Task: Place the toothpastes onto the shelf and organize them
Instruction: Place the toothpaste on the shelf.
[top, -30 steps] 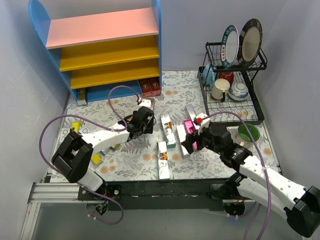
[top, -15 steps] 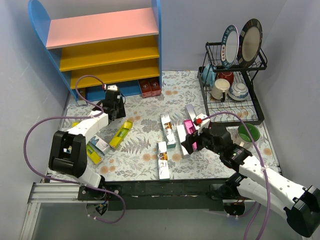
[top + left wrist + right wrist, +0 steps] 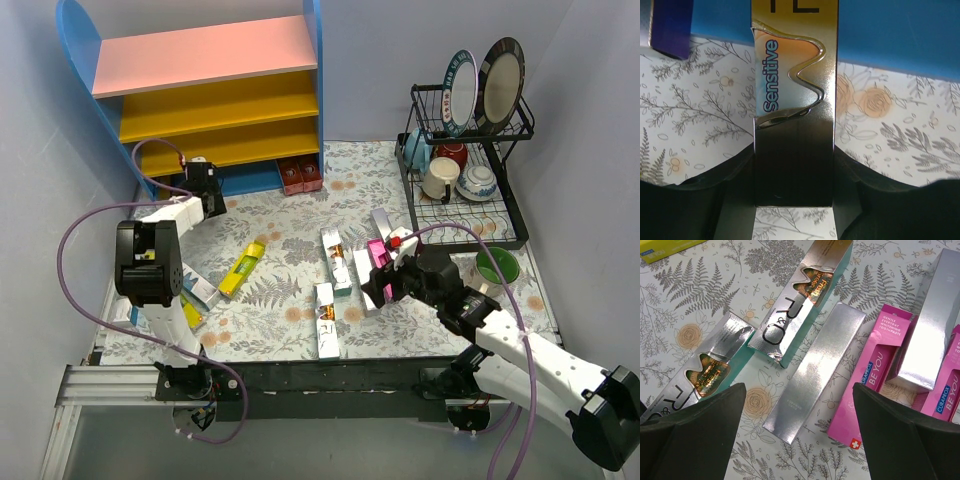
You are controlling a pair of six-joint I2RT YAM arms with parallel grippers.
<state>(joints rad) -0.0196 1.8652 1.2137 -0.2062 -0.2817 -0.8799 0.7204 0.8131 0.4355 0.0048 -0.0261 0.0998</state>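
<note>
Shelf (image 3: 210,100): the goal; dark red boxes (image 3: 300,176) stand at its foot.
Tabletop (image 3: 280,300): carries the loose toothpastes, scattered in front of the shelf.
Left hand (image 3: 207,185): at the shelf's foot, clenched on the gold "sensitive" box (image 3: 794,125). It grips the box by one end, probably so the other end can go in first.
Right hand (image 3: 800,435): well apart from the shelf, fingers spread, grasping nothing.
Silver box (image 3: 815,372): flat, just beyond the right hand's spread fingers and beside a pink box (image 3: 872,375); likely the next pick.
</note>
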